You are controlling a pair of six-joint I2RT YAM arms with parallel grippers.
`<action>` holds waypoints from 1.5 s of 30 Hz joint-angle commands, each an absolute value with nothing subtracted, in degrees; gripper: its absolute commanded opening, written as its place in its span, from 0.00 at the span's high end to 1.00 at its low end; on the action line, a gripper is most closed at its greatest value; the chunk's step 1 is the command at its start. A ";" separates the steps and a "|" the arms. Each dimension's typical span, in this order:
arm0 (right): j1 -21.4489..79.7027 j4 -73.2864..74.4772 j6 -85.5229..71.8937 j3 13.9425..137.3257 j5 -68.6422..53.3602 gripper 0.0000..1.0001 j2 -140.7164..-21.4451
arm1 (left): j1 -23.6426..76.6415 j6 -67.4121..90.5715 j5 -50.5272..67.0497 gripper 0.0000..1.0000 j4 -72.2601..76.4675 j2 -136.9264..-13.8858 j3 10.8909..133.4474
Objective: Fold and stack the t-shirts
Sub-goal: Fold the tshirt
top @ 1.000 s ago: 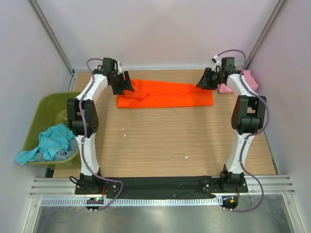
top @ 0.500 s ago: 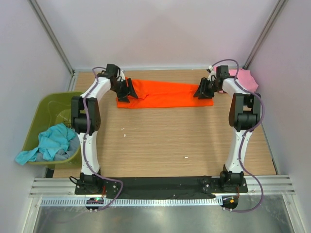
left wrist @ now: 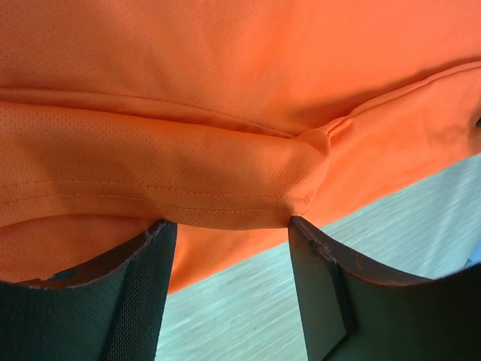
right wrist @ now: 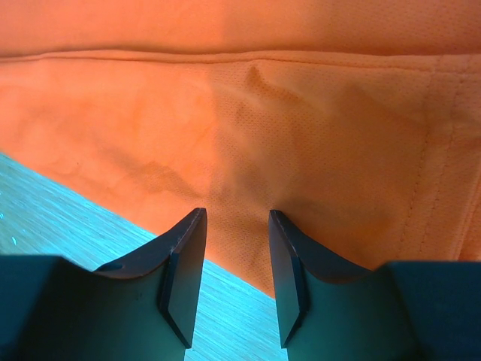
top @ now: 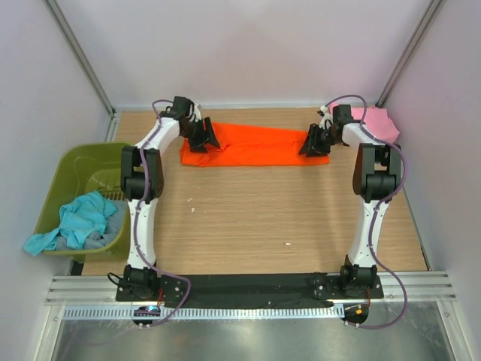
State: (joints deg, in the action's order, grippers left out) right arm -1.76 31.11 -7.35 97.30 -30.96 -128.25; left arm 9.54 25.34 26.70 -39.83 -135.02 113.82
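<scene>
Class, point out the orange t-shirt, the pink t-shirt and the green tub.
orange t-shirt (top: 259,145), top view, its middle.
pink t-shirt (top: 383,120), top view, visible part.
green tub (top: 71,177), top view, inner wall.

Orange t-shirt (top: 255,144) lies folded lengthwise; pink t-shirt (top: 379,120) folded far right; teal t-shirt (top: 75,222) crumpled left.
</scene>
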 commanded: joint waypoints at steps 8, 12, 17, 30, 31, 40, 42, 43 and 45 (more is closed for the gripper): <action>-0.88 32.17 -4.04 95.28 -27.33 0.55 -129.29 | 9.76 24.26 18.38 0.38 -33.23 -142.73 133.19; -0.88 32.43 -3.43 94.49 -26.81 0.55 -128.67 | 9.76 23.03 14.59 0.37 -30.60 -145.28 140.26; -0.70 32.25 -3.08 93.17 -25.84 0.55 -126.74 | 9.76 22.15 14.06 0.32 -30.32 -145.11 140.54; -0.44 33.22 -1.41 92.20 -24.52 0.54 -123.57 | 10.46 27.24 28.20 0.37 -33.84 -134.48 127.01; -0.53 33.22 -1.23 92.11 -24.61 0.54 -123.66 | 10.63 27.42 30.21 0.39 -33.92 -134.39 125.61; -0.53 34.01 -1.32 93.69 -25.14 0.54 -124.54 | 14.94 29.62 32.96 0.47 -34.28 -132.63 116.63; -0.53 33.84 -1.32 93.08 -25.31 0.54 -124.37 | 15.12 29.79 33.13 0.47 -33.58 -133.85 117.94; -0.44 33.66 -1.32 92.73 -25.40 0.54 -124.02 | 15.03 29.53 32.87 0.47 -33.05 -134.55 118.99; -0.53 33.31 -1.32 91.41 -25.49 0.54 -123.66 | 15.12 28.31 30.34 0.46 -33.05 -137.19 121.71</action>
State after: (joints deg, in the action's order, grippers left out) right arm -0.71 30.59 -2.70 93.58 -27.51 -125.29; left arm 15.94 28.62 30.89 -35.11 -136.07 117.23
